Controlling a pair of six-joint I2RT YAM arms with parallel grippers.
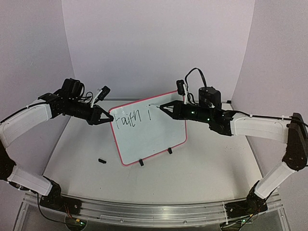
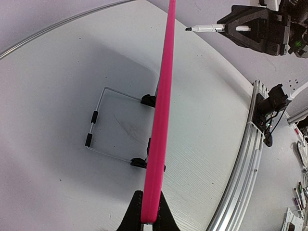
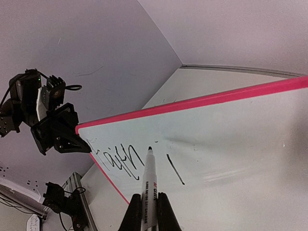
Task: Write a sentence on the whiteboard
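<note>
Top external view: a large white rounded-corner whiteboard (image 1: 149, 130) with a thin pink-red frame stands at the middle of the pale table (image 1: 202, 178), leaning back on two small black clip feet (image 1: 141, 162), its face turned toward the near edge. The black left gripper (image 1: 109, 117) is closed on the board's upper left corner. The black right gripper (image 1: 162, 107) reaches in from the right and is clamped on a slim white marker (image 1: 155, 104) with its tip at the upper part of the board, just right of the dark handwritten letters (image 1: 129, 118). A small black piece (image 1: 101, 160) lies on the table near the board's lower left corner. Left wrist view: the frame is seen edge-on as a bright pink strip (image 2: 161, 110), pinched at its near end between the left gripper's two black fingers (image 2: 136, 219). A thin wire stand (image 2: 94, 117) with black sleeves extends over the table on the left side of the board. At the upper right the right gripper (image 2: 226, 28) holds the marker (image 2: 204, 28) level, and a narrow gap shows between its black tip and the frame. Right wrist view: the right gripper (image 3: 149, 216) grips the marker (image 3: 150, 178), which points at the board face (image 3: 231, 139) between the letters (image 3: 118, 159) and a single slanted stroke (image 3: 175, 168). Whether the tip touches cannot be told here. The left gripper (image 3: 79, 139) clasps the far left corner.
</note>
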